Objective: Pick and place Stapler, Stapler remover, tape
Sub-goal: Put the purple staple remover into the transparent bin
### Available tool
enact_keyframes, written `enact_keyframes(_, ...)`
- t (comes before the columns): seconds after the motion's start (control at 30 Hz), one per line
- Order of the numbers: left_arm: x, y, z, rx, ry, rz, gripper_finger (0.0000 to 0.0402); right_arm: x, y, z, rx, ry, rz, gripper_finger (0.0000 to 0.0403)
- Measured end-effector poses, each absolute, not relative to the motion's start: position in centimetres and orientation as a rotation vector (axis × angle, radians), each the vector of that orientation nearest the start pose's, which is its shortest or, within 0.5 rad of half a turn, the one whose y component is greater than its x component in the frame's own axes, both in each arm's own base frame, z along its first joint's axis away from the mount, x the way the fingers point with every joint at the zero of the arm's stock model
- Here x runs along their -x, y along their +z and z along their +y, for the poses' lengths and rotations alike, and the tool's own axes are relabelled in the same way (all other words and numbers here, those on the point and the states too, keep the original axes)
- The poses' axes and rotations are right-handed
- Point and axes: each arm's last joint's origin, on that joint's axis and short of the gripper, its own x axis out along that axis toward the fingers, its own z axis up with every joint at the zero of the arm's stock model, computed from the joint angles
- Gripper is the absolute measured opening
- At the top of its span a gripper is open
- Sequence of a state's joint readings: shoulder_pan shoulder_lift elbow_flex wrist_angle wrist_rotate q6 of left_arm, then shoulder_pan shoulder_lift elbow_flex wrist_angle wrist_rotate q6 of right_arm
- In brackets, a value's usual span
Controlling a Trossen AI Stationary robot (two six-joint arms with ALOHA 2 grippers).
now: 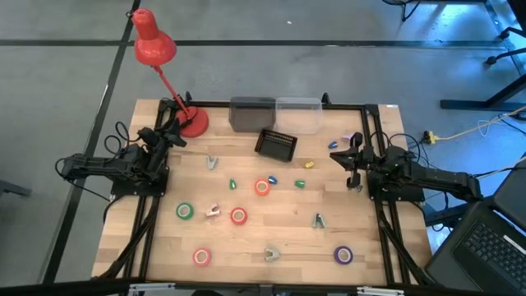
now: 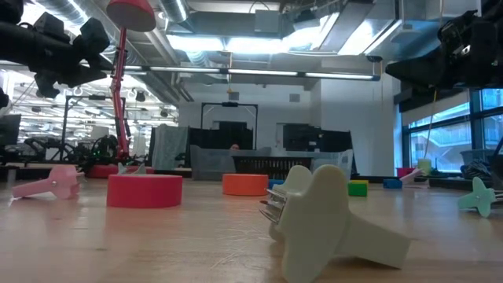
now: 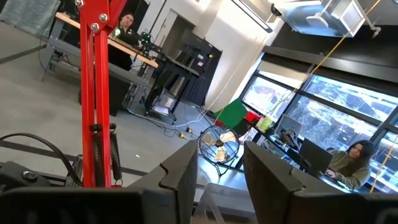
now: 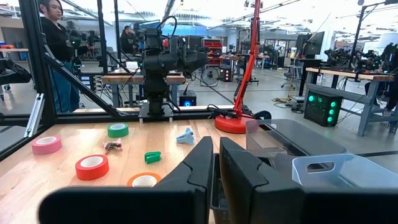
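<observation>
Both arms wait raised at the bench [image 1: 271, 238] edges. The left gripper [image 1: 175, 130] sits at nine o'clock with its fingers [image 3: 180, 177] parted by a clear gap, holding nothing. The right gripper [image 1: 346, 158] sits at three o'clock with its fingers [image 4: 199, 165] nearly together, empty. Tape rolls lie across the middle: green [image 1: 185, 211], orange [image 1: 262, 187], red [image 1: 238, 215], another red [image 1: 202, 256] at seven o'clock, purple [image 1: 343, 255] at five o'clock.

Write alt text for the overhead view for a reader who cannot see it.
A wooden table seen from above, with two dark robot arms parked at its sides, the left gripper and right gripper both above the far half. Coloured tape rolls and small staple removers lie scattered between them; a red desk lamp, bins and a black basket stand along the far edge.
</observation>
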State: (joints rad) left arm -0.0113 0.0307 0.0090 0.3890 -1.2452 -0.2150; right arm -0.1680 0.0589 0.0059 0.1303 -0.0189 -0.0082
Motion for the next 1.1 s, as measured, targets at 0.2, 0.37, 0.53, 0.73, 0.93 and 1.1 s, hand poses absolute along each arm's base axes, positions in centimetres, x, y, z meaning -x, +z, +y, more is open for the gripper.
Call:
enact_keyframes(0.2, -7.46, 19.39, 2.66, 0.415, 1.185, -0.448, 0.0121, -9.93, 17.41, -1.63, -0.008, -0.148, -0.085, 0.0033)
enact_keyframes(0.37, -7.46, 19.39, 2.66, 0.415, 1.185, -0.448, 0.0122, -9.93, 17.41, -1.63, -0.074, -0.146, -0.090, 0.0033)
enact_keyframes(0.53, -7.45, 19.41, 2.66, 0.417, 1.185, -0.450, 0.0119, -9.93, 17.41, -1.63, -0.089, -0.145, -0.091, 0.0033)
enact_keyframes(0.73, -7.45, 19.40, 2.66, 0.416, 1.185, -0.449, 0.0121, -9.93, 17.41, -1.63, -0.088, -0.145, -0.091, 0.0033)
enact_keyframes(0.93, -7.45, 19.40, 2.66, 0.416, 1.185, -0.449, 0.0122, -9.93, 17.41, -1.63, -0.088, -0.145, -0.091, 0.0033)
enact_keyframes(1.1, -7.45, 19.40, 2.66, 0.416, 1.185, -0.449, 0.0119, -9.93, 17.41, -1.63, -0.089, -0.145, -0.091, 0.0033)
